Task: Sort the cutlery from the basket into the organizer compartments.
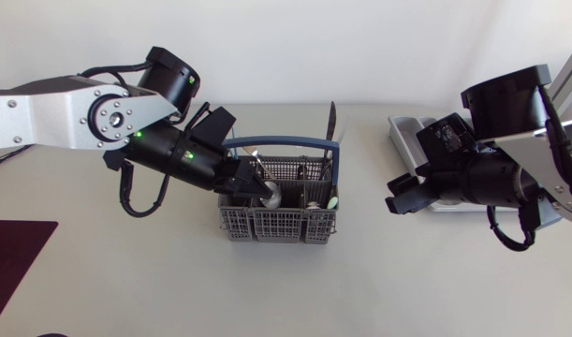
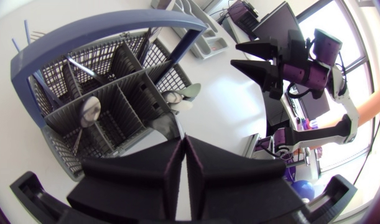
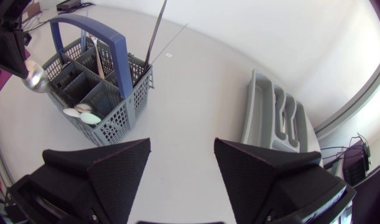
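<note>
Left arm [image 1: 80,117] slants over the basket [image 1: 235,226], fingers [image 1: 252,179] pinching a spoon [image 1: 270,195].

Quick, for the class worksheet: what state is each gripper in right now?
Left gripper: closed, holding a spoon.
Right gripper: open, holding nothing.
</note>
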Controlling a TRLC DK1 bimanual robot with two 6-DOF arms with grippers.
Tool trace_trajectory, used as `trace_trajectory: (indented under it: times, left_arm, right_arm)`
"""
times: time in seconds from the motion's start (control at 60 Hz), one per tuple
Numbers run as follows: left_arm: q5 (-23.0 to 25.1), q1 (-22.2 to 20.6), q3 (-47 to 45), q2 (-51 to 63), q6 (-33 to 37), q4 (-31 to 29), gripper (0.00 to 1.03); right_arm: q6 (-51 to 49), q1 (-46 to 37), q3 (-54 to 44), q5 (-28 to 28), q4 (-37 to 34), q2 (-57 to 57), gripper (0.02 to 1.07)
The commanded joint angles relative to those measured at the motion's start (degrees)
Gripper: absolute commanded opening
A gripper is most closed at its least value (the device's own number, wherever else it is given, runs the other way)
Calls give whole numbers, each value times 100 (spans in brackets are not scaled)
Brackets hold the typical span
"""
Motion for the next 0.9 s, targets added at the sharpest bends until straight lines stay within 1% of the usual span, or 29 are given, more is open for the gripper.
trace_trajectory:
  times: [0.0,0.15,0.4,0.583,0.75,0.883]
  left_arm:
    - [208,95,0,-307,-126,29,3]
    - [384,157,0,-878,-152,3,3]
    - [410,121,-97,-1915,59,-147,3]
    - [402,-2,-229,-2636,770,-358,3]
    - [402,-107,-132,-2776,1579,-815,3]
    - [393,-441,-167,-2697,2098,-964,3]
  right_arm:
    - [64,45,-149,31,-13,-73,77]
    - [28,54,-149,22,-31,-135,77]
    - [-68,89,-167,22,-57,-381,77]
    - [-262,115,-263,-92,-39,-943,77]
    - [-604,106,-571,-584,92,-1796,77]
    - [-859,106,-791,-909,110,-2200,77]
